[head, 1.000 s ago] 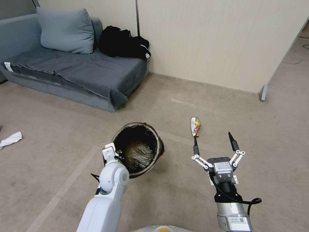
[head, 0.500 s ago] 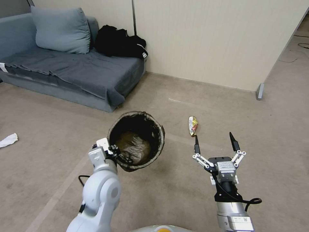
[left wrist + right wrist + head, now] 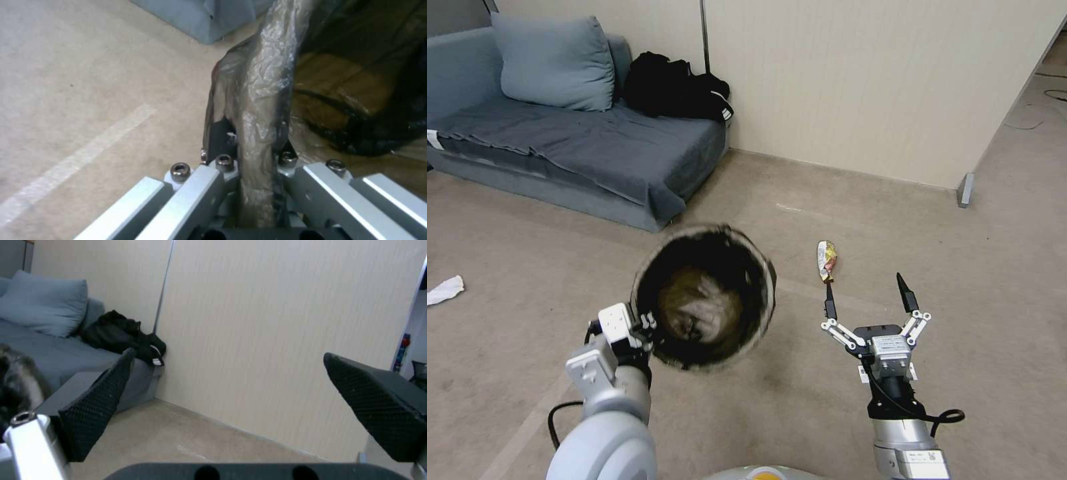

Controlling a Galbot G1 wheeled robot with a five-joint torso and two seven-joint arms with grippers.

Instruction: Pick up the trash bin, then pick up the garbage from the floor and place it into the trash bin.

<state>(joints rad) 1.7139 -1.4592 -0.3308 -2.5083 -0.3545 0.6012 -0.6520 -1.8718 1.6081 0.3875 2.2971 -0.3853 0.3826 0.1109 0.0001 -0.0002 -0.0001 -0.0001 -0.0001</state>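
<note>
Sofa [image 3: 580, 147] stood at the far left of the floor [image 3: 894, 213], against the wall. Trash bin [image 3: 704, 303] hung clear of the floor on the near side of the sofa, mouth tipped up toward the head camera, dark liner inside. Left gripper [image 3: 644, 327] held it at the near-left rim; in the left wrist view the jaws were clamped on the liner-wrapped rim [image 3: 260, 110]. Right gripper [image 3: 867, 297] hovered to the right of the bin, jaws spread wide, nothing between them. Yellow-and-red wrapper [image 3: 827, 260] lay on the floor just beyond the right gripper's left finger, long axis running away from the robot; the right arm looked much the nearer. White tissue [image 3: 445, 290] lay far left of the bin.
</note>
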